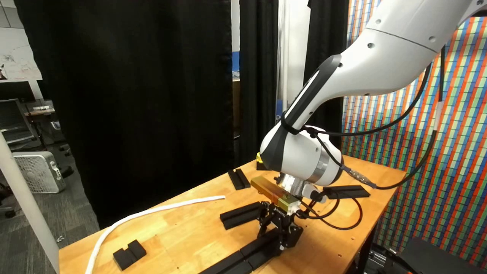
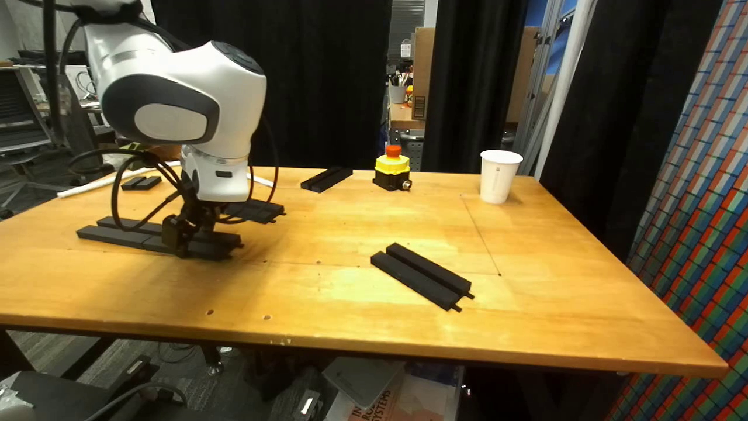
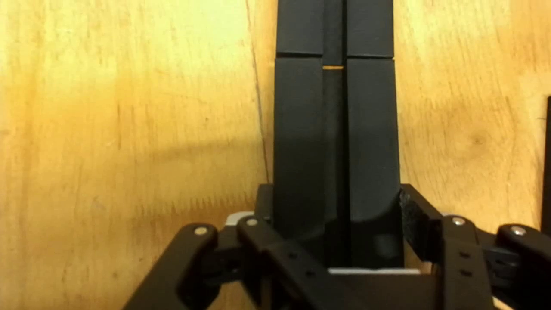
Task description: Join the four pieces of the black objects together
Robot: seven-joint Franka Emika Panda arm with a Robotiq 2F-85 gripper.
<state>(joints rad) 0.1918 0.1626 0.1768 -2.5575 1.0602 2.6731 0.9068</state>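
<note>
My gripper (image 1: pixel 273 239) is low over the table, its fingers on both sides of a grooved black bar (image 3: pixel 301 129). In the wrist view the fingertips (image 3: pixel 335 204) sit against both long edges. This bar lies flat, in line with another black bar (image 3: pixel 299 28). A thin seam parts them, with a sliver of wood in the groove. Both show in an exterior view as a long strip (image 2: pixel 111 237). Loose bars (image 1: pixel 240 217) lie beside the gripper, behind it (image 1: pixel 239 179) and at the right (image 1: pixel 346 191). A short black piece (image 1: pixel 129 254) lies near the left corner.
A white rope (image 1: pixel 152 211) runs along the table's back left. A yellow and black button box with a red top (image 2: pixel 392 166) and a white paper cup (image 2: pixel 499 178) stand at the back. The arm's cables (image 1: pixel 354 217) loop beside the wrist. The table's front edge (image 2: pixel 380 345) shows.
</note>
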